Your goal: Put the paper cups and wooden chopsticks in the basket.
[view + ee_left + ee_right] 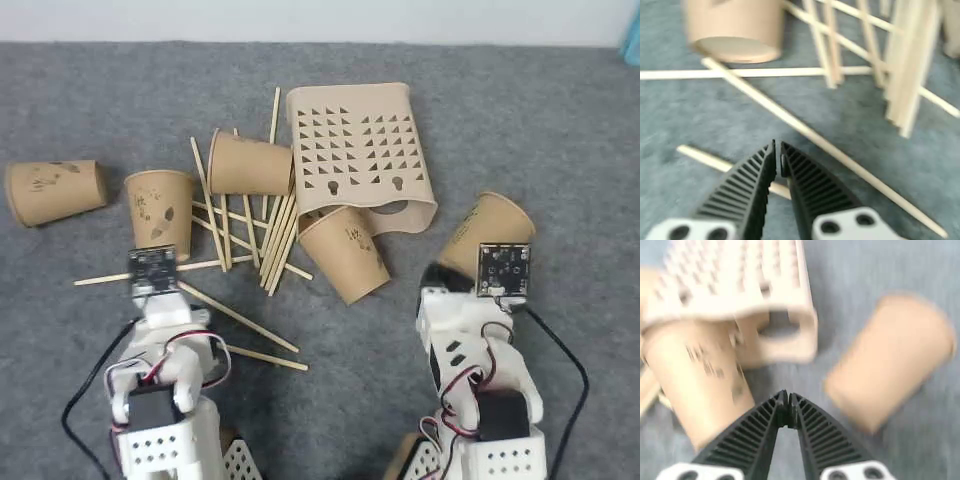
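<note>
**Both pincers closed and empty, low over the scattered cups and sticks**

Nearest in the high view, the white left arm and white right arm stand side by side, each stretched forward with a wrist camera board over its tip.

The left pincer has its black ribbed jaws drawn together on nothing. It points down at the grey felt bench, just above a short pale wooden chopstick whose middle the jaws cover. A long slanting wooden chopstick passes just beyond.

The right pincer is likewise closed and empty. It is aimed between two brown paper cups lying on their sides, the printed cup and the right-hand cup.

Farther out, the printed cup's far end is hidden under the rim of the beige perforated plastic basket. The basket lies tipped over, and only a little of its inside can be seen.

Ahead of the left arm, the near-left cup has its base turned toward the arm. A bundle of wooden chopsticks fans out between it and the printed cup. The sideways cup touches the basket's side, and the far-left cup lies well apart.
</note>
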Controlling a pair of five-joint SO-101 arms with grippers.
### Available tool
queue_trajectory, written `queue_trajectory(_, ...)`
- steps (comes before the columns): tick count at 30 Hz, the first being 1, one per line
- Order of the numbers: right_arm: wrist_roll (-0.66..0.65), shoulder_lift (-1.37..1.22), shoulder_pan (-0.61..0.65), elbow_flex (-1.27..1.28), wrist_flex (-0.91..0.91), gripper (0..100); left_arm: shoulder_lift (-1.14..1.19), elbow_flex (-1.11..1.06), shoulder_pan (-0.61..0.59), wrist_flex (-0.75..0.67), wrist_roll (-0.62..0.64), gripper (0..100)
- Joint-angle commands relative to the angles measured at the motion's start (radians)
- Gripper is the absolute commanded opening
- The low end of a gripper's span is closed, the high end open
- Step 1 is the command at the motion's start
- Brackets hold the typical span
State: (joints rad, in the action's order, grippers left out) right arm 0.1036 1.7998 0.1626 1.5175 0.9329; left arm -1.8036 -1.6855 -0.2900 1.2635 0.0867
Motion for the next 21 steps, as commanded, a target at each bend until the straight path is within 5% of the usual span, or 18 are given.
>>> queue_trajectory(1,-0.158,0.016,-0.001,-0.003,-0.186,0.6,-0.020,0.048,-0.138,-0.006,-0.012,1)
queue_trajectory(7,-0.269,0.015,0.035,0.164,-0.470,0.6,-0.020,0.007,-0.209,-0.181,-0.006,1)
queue_trajectory(14,-0.267,0.001,0.096,0.163,-0.418,0.9,-0.020,0.004,-0.207,-0.193,-0.003,1)
queue_trajectory(21,-0.252,-0.007,0.090,0.153,-0.384,15.0,-0.020,0.030,-0.215,-0.135,-0.086,3)
